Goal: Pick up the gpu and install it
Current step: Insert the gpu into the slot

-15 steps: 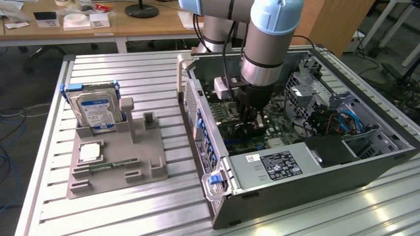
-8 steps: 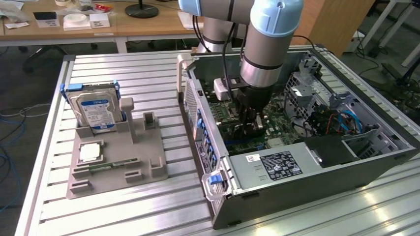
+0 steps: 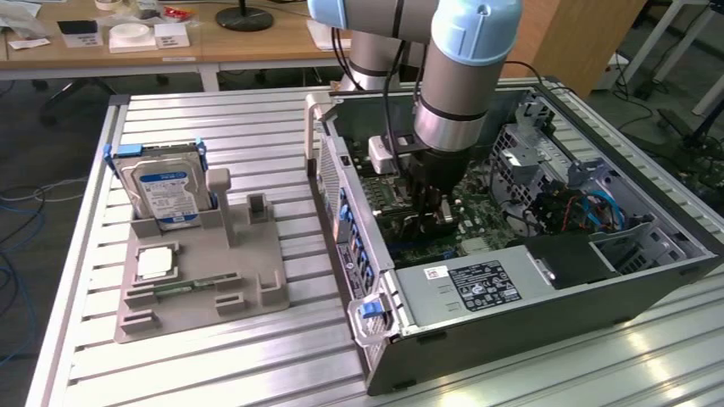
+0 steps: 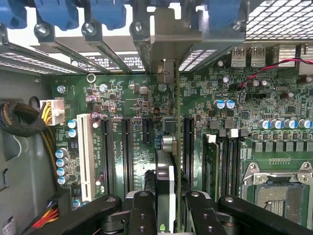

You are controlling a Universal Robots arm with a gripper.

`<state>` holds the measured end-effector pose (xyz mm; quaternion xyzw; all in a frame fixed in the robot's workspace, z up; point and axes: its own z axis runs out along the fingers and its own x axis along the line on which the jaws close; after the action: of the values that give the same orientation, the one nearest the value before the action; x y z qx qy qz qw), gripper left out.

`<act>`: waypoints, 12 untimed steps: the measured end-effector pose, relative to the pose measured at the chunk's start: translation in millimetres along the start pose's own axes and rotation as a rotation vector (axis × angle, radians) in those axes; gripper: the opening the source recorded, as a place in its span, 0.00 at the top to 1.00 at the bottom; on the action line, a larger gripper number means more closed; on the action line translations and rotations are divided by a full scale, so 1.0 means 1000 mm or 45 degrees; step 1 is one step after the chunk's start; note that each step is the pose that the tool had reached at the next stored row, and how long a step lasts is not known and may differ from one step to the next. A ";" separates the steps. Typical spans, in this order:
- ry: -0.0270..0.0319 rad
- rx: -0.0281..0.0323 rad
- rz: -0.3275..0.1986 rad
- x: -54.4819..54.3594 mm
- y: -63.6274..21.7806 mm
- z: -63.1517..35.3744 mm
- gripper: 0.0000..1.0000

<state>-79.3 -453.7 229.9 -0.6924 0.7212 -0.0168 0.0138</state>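
Observation:
My gripper [image 3: 436, 212] reaches down inside the open computer case [image 3: 633, 288], low over the green motherboard [image 3: 481, 233]. In the wrist view the gripper [image 4: 168, 215] is shut on the gpu [image 4: 166, 186], which I see edge-on between the black fingers [image 4: 142, 210]. The card stands upright on its thin edge. It runs along the motherboard [image 4: 122, 98] toward the rear slot openings, where its silver-grey end bracket [image 4: 168, 49] sits among the blue clips. Its lower edge lies between the black expansion slots [image 4: 126, 152], and whether it is seated in one I cannot tell.
On the slatted table, a grey fixture [image 3: 254, 280] holds the silver hard drive [image 3: 169, 191], a square chip [image 3: 156, 261] and a green memory stick [image 3: 186, 287]. Inside the case are the power supply [image 3: 476, 284], cables [image 4: 19, 120], a white slot [image 4: 84, 156] and the CPU socket [image 4: 281, 191].

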 end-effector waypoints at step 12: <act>0.0002 0.0000 0.000 0.000 0.0014 0.0107 0.72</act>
<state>-80.2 -453.7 219.2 -0.6924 0.7212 -0.0169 0.0137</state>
